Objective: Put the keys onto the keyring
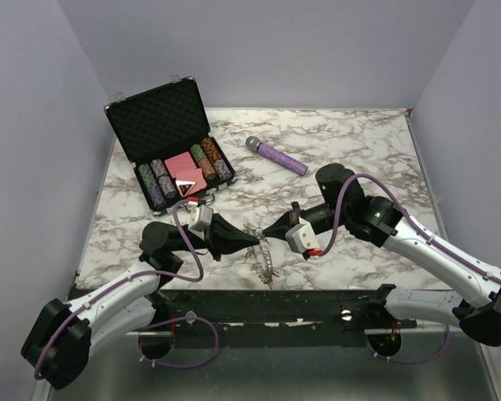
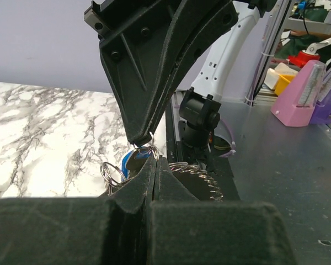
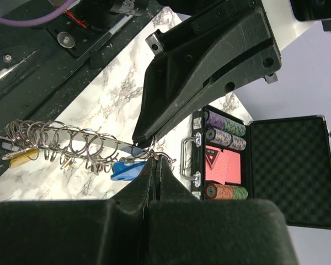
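**Claws tip to tip by the front edge**

Nearest, trailing toward the marble worktop's (image 1: 376,146) near edge: silvery metal keyring of linked loops (image 1: 267,266), with a yellow-capped key (image 3: 22,158) at that end. Just beyond, left claw (image 1: 256,241) and right claw (image 1: 268,236) clamped shut on its far end, beside a blue-capped key (image 3: 127,168). Open marble to the right. Farther back, open black poker-chip case (image 1: 154,117) at left edge, purple glittery microphone (image 1: 277,156) at centre.

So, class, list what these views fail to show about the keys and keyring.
Top view: the keyring, too small to tell what hangs on it.
Left wrist: the blue key, mostly hidden behind the left gripper.
Right wrist: whether the right gripper pinches anything, hidden by its tips.
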Available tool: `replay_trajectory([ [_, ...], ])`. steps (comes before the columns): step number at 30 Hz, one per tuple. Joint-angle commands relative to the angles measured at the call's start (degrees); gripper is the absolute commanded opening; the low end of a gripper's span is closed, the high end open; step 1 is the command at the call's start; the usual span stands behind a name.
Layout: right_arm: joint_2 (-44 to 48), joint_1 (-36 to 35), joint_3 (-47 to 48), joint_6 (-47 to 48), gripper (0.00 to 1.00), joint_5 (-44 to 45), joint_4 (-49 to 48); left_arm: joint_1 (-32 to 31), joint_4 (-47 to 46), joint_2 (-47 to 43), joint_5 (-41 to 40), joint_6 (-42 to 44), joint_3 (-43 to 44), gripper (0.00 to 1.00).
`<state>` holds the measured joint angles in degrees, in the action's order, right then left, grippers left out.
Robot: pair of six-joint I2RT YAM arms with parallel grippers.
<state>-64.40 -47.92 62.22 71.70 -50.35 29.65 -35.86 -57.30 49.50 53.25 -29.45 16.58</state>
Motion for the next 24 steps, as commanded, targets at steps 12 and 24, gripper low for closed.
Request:
replay_trajectory([
  [12, 1.38, -0.33, 0.27, 9.15, 0.0, 2.45, -0.47, 0.26, 13.95, 1.31, 8.09, 1.59, 6.88, 0.0],
  [24, 0.86, -0.51, 0.19, 10.13, 0.0, 2.01, -0.29, 0.26, 13.19, 3.59, 9.5, 0.02, 7.59, 0.0],
])
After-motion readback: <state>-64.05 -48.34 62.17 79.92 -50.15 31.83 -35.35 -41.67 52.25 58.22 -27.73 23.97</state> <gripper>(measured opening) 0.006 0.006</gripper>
